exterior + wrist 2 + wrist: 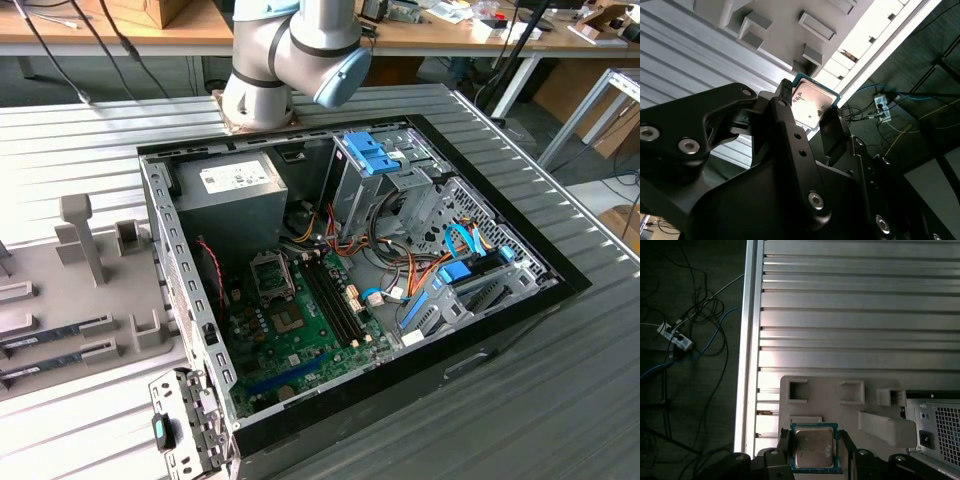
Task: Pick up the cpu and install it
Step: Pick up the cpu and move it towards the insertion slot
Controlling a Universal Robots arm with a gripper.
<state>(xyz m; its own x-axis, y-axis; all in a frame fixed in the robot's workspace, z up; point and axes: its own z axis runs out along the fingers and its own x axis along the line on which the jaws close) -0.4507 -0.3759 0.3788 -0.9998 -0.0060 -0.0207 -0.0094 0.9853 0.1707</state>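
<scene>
Partly hidden, the cpu (pixel 813 446) is clamped in the gripper (pixel 814 454), which covers two opposite edges. Silvery top faces both wrist cameras; square, no long axis.

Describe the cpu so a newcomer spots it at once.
In the first wrist view, find the ribbed metal table, then the beige fixture tray on it. Between the black fingers sits the cpu: a small square chip, silvery top, teal-green rim, unlike the tray's beige blocks.
</scene>
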